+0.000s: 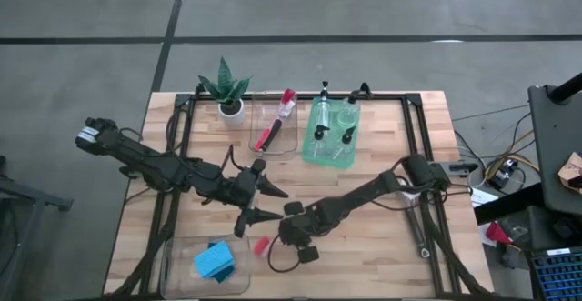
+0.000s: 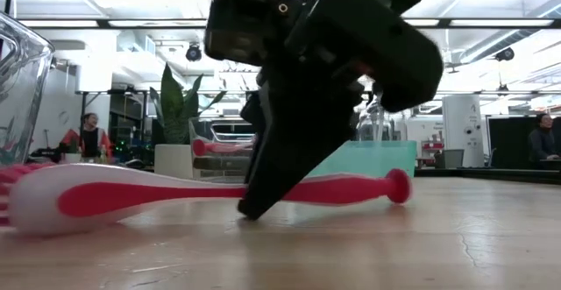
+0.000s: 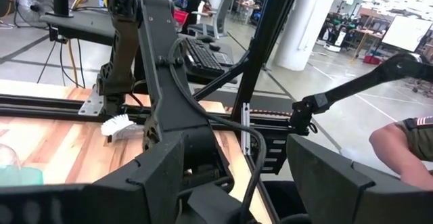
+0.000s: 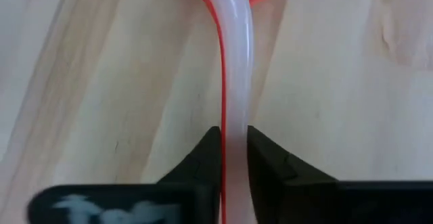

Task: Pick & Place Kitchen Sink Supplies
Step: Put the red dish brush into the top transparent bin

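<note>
- The table point(image 1: 427, 155) is seen from above; the right gripper point(image 1: 289, 235) sits at lower centre.
- The left gripper point(image 1: 265, 201), fingers apart, waits beside it.
- The red dish brush point(image 4: 233, 75), lying flat, is clamped at its thin handle; slipping or pivoting is likely on lifting.

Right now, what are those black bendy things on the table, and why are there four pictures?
They are two robot arms. Each ends in a two-fingered tool for picking things up. One picture looks straight down from above, one sits level with the wooden table, and one camera rides on each wrist. The right tool has its fingers pressed against both sides of a red and white dish brush lying on the table. The left tool waits open beside it. Along the far edge stand a small potted plant, a clear bin with another red brush, and a green bin of small clear bottles. A near clear bin holds blue sponges.
</note>
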`<state>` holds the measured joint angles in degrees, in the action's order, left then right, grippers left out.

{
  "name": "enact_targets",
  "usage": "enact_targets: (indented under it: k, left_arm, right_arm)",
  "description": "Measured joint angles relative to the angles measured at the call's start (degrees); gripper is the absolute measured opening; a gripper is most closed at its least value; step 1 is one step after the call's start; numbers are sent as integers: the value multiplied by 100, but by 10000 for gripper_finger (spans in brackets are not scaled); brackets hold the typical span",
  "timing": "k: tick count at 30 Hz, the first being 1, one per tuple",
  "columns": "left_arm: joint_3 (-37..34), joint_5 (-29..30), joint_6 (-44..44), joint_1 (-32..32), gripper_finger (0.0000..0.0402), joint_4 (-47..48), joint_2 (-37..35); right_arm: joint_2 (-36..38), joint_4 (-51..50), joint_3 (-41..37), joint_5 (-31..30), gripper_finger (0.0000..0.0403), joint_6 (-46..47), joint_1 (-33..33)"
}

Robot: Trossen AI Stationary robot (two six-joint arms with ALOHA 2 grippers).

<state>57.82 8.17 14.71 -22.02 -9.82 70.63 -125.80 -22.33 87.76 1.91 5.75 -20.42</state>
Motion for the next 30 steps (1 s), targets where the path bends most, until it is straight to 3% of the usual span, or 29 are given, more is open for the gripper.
enact_targets:
  k: [7, 15, 22, 25, 30]
  left_arm:
    - [0, 5, -93, 0, 252, 18, -13]
    - [-2, 91, -1341, -38, 252, 129, -21]
    - [-4, 80, -2133, -152, 252, 87, -26]
    - [-4, 79, -2438, -183, 252, 85, -26]
    - [-4, 89, -2716, -184, 252, -258, 119]
  right_arm:
    - [519, -647, -15, 156, 34, 290, 115]
    - [1523, -785, -39, 464, 34, 289, -60]
    - [2556, -1231, -142, 333, 34, 311, -637]
    - [2995, -1159, -268, -52, 34, 217, -916]
    - [3683, -178, -668, -1605, 34, -420, -1260]
